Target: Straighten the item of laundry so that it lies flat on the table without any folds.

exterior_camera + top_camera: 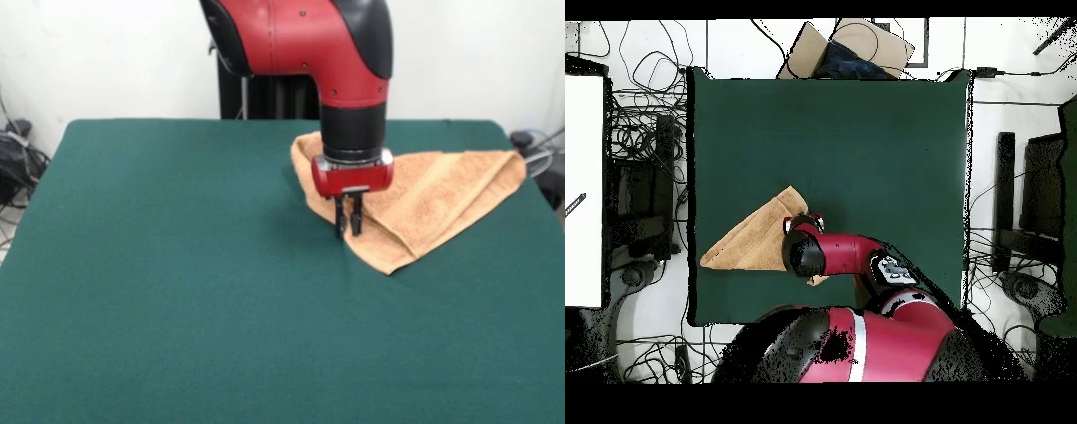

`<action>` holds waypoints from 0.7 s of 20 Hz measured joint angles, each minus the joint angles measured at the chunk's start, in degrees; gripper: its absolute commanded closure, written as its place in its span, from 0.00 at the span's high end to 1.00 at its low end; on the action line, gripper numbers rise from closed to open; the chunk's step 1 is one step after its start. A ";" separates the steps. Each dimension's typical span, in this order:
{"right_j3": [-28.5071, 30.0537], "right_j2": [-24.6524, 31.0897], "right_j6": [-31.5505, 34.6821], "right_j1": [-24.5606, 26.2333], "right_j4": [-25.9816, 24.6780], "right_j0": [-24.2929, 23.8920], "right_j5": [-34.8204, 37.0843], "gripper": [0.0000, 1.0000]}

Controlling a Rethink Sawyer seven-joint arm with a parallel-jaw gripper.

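The item of laundry (441, 190) is a peach-orange towel folded over into a rough triangle at the far right of the green table (177, 283). One point of it reaches toward the near side. In the overhead view the towel (750, 243) lies near the table's (865, 150) left edge, with the arm covering one corner. My gripper (347, 226) comes straight down on the towel's left edge, its tips at table level. The two black fingers (340, 221) stand close together, shut on that edge. The towel is not lifted.
The red arm (855, 255) reaches over the table from its base. A cardboard box (855, 48) sits beyond the table's far edge in the overhead view. Cables (640, 140) lie on the floor round the table, and a white surface (585, 190) stands at the left.
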 measured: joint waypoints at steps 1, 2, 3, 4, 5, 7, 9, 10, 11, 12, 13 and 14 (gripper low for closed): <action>0.12 0.01 0.00 -0.12 0.00 -0.05 0.06 0.00; 0.63 0.05 0.00 -0.83 0.01 -0.36 0.57 0.00; 1.33 0.35 0.00 -2.04 0.02 -0.85 1.72 0.00; 2.03 0.64 0.00 -3.26 0.02 -1.35 2.88 0.00; 2.77 1.29 0.00 -4.86 0.17 -2.03 4.83 0.00; 3.94 2.27 0.00 -7.54 0.46 -3.20 8.32 0.00; 5.15 3.27 0.00 -11.35 0.98 -4.73 14.52 0.00; 5.88 3.82 0.00 -15.19 1.40 -6.11 21.46 0.00; 5.96 3.93 0.00 -15.95 1.45 -6.40 22.82 0.00; 5.99 4.13 0.00 -17.25 1.52 -6.87 25.18 0.00; 6.02 4.32 0.00 -18.54 1.59 -7.35 27.54 0.00; 6.02 4.67 0.00 -20.27 1.73 -8.06 30.55 0.00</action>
